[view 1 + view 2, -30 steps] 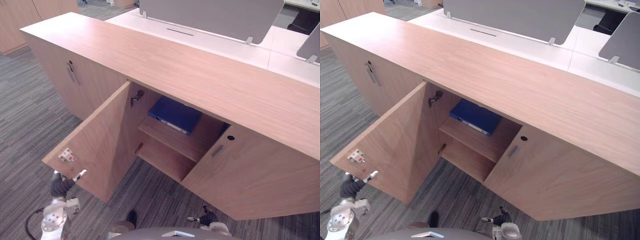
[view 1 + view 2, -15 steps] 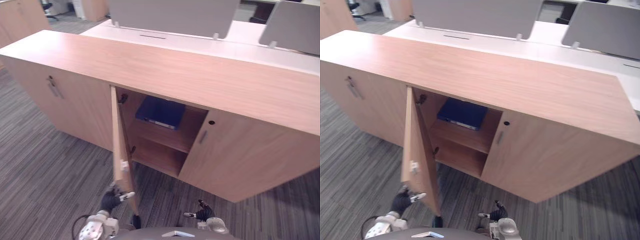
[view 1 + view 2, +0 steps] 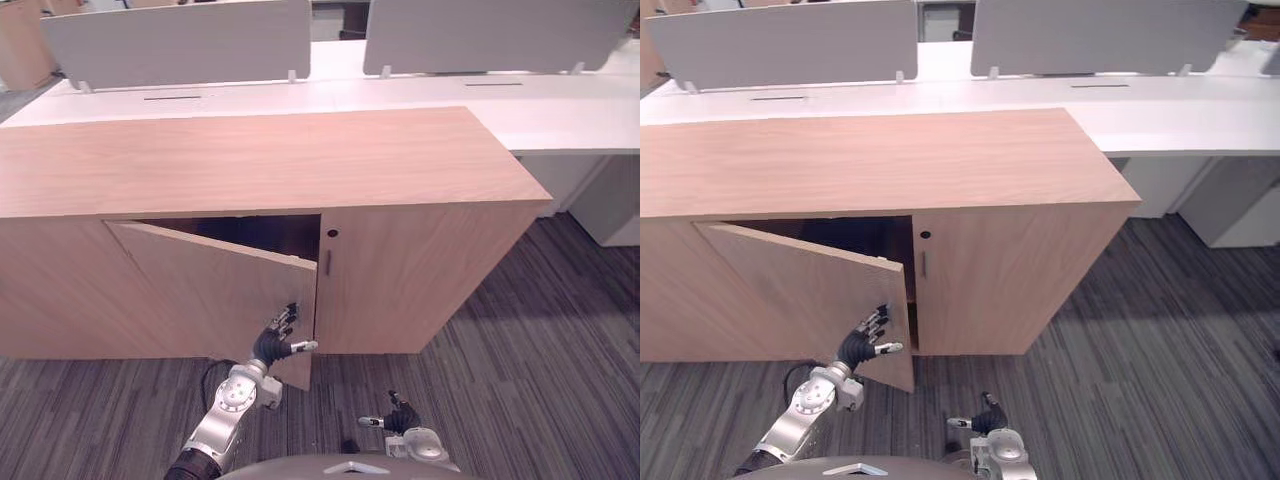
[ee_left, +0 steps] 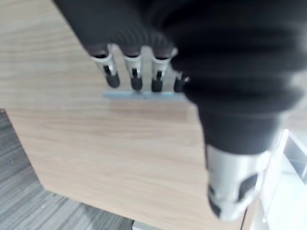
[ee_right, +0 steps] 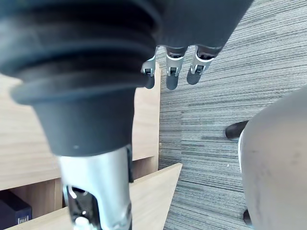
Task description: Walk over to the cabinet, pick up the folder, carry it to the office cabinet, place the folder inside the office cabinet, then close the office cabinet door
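Seen from the head, the long low office cabinet of light brown wood stands on grey striped carpet in front of white desks with grey divider panels. Its left-hand wooden door is ajar, the free edge standing a little out from the closed right-hand door, and the gap behind it is too dark to see into. The right wrist view looks in from lower down and catches what the eye views do not: a corner of the dark blue folder inside the cabinet, lying on a wooden shelf. The left arm reaches forward and up from the lower left, and the left hand lies flat against the outer face of the ajar door close to its free edge. In the left wrist view its fingers are straight and side by side, tips on the wood, curled round nothing. The right hand hangs low above the carpet, well apart from the door, fingers loosely extended and holding nothing. The folder is behind the door, away from both hands.
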{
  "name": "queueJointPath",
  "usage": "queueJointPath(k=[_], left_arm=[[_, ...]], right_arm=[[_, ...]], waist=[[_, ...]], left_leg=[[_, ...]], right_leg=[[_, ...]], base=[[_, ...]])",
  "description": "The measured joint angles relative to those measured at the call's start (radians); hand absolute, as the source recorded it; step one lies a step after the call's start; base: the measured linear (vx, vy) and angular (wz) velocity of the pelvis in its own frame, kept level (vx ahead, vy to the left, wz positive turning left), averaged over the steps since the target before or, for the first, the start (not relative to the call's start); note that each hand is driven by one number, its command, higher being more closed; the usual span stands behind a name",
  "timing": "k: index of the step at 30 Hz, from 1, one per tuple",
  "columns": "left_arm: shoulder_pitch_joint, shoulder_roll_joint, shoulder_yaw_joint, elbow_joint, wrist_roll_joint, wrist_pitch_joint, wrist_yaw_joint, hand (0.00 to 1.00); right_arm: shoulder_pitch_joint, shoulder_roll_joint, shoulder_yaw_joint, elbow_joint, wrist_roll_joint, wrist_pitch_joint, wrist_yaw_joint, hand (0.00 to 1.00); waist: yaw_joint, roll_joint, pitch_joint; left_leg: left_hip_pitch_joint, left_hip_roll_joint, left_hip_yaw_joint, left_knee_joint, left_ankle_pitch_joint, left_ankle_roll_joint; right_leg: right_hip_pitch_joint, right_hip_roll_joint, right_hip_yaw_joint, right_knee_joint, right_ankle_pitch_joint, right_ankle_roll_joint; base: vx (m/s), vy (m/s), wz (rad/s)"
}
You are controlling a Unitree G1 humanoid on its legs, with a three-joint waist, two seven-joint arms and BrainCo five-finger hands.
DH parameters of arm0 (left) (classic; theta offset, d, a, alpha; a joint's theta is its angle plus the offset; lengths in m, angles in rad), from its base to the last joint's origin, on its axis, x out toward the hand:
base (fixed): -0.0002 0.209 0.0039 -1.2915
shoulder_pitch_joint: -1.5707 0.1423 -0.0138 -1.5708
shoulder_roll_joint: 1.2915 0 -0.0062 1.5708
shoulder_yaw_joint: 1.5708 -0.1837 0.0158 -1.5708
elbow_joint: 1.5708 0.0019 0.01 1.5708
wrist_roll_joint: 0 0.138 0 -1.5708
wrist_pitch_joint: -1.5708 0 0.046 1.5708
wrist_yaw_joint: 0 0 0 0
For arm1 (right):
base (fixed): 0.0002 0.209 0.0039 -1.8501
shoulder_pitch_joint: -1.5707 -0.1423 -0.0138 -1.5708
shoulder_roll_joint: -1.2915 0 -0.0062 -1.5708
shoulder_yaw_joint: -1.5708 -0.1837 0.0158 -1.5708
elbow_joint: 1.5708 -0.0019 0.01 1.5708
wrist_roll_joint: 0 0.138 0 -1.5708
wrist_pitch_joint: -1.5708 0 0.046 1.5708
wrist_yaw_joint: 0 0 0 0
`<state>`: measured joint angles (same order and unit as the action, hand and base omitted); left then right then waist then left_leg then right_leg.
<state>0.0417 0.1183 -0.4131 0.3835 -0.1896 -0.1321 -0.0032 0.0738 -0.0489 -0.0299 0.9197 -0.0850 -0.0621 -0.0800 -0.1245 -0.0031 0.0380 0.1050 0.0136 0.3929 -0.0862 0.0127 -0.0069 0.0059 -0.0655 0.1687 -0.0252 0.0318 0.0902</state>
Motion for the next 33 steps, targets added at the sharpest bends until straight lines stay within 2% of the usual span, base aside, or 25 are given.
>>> queueJointPath(k=[5,11,18,28,33], left_arm=[[-0.019,0.009,0.02,0.025,0.019,0.0,0.017,0.0],[-0.013,0.019,0.072,0.119,0.075,0.003,0.011,0.0],[0.036,0.03,0.185,0.28,0.118,0.016,0.01,0.0],[0.059,0.031,0.355,0.606,0.203,0.042,0.024,0.0],[0.064,0.029,0.384,0.636,0.253,0.051,0.025,0.0]], right_arm=[[-0.006,0.005,-0.012,0.001,0.002,0.001,-0.022,0.0],[-0.006,0.009,-0.034,0.008,0.011,0.006,-0.032,0.0],[-0.017,0.008,-0.072,0.044,0.02,0.01,-0.032,0.0],[-0.045,0.012,-0.114,0.123,0.04,0.023,-0.033,0.0],[-0.049,0.01,-0.141,0.146,0.04,0.023,-0.033,0.0]], waist=[[-0.019,-0.005,-0.004],[-0.017,-0.013,-0.011],[-0.002,-0.016,-0.013],[0.02,-0.04,-0.019],[0.035,-0.045,-0.017]], left_leg=[[-0.005,-0.006,0.019,0.006,-0.012,0.008],[-0.017,-0.008,-0.011,0.006,-0.014,0.009],[-0.02,-0.016,-0.056,0.001,-0.009,0.015],[-0.036,-0.035,-0.096,-0.001,-0.005,0.022],[-0.035,-0.037,-0.096,-0.001,-0.006,0.022]], right_leg=[[-0.005,-0.004,0.013,-0.017,0.008,0.009],[0.002,-0.006,-0.024,-0.035,0.013,0.01],[0.025,-0.018,-0.078,-0.046,0.009,0.012],[0.033,-0.043,-0.126,-0.054,0.001,0.016],[0.035,-0.045,-0.128,-0.056,0.001,0.016]], base=[[0.06,0.003,-0.13],[0.04,-0.021,0.1],[-0.02,-0.034,0.2],[-0.03,-0.012,0.13],[0.0,-0.006,0.0]])
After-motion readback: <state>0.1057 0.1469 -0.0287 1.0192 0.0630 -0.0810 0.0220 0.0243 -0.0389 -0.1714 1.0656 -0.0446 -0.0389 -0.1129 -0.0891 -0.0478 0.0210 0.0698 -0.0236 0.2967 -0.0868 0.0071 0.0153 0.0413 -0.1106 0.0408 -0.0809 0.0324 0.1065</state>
